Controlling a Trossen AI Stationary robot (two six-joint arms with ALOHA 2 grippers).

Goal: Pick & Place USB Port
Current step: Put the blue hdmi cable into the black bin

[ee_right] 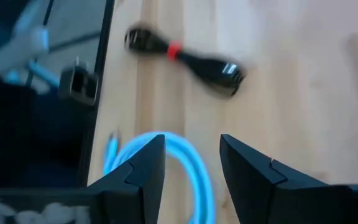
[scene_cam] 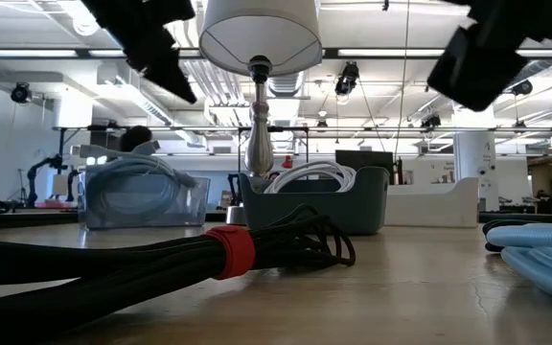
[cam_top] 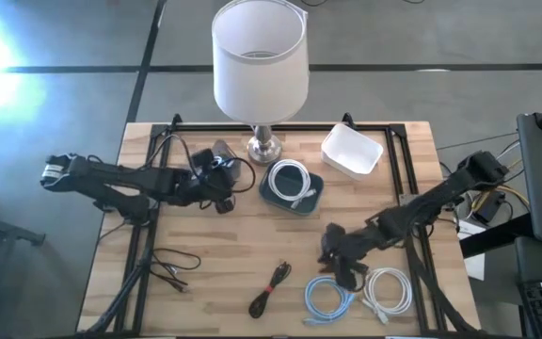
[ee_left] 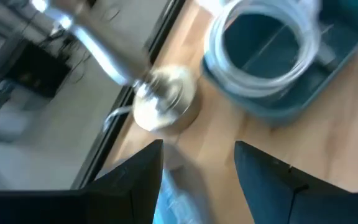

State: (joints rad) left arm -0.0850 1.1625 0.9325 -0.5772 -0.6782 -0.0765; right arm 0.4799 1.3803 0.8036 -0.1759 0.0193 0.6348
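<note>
A coiled white USB cable [cam_top: 292,181] lies in a dark blue tray [cam_top: 269,198] by the lamp base; the left wrist view shows the cable [ee_left: 261,50] too. My left gripper [cam_top: 220,181] hovers open just left of the tray, above the table [ee_left: 197,180], with a blurred pale clear thing [ee_left: 178,186] below its fingers. My right gripper [cam_top: 339,260] is open and raised over a light-blue coiled cable [cam_top: 329,299], which shows between its fingers [ee_right: 188,171]. A black cable bundle with a red tie [cam_top: 269,288] [ee_right: 185,57] lies to the left of the blue one.
A lamp [cam_top: 260,58] stands at the far middle on its metal base [ee_left: 165,101]. A white bin [cam_top: 352,151] sits right of the tray. A coiled white cable [cam_top: 389,290] lies near the right edge and a loose black cable [cam_top: 172,268] near the left.
</note>
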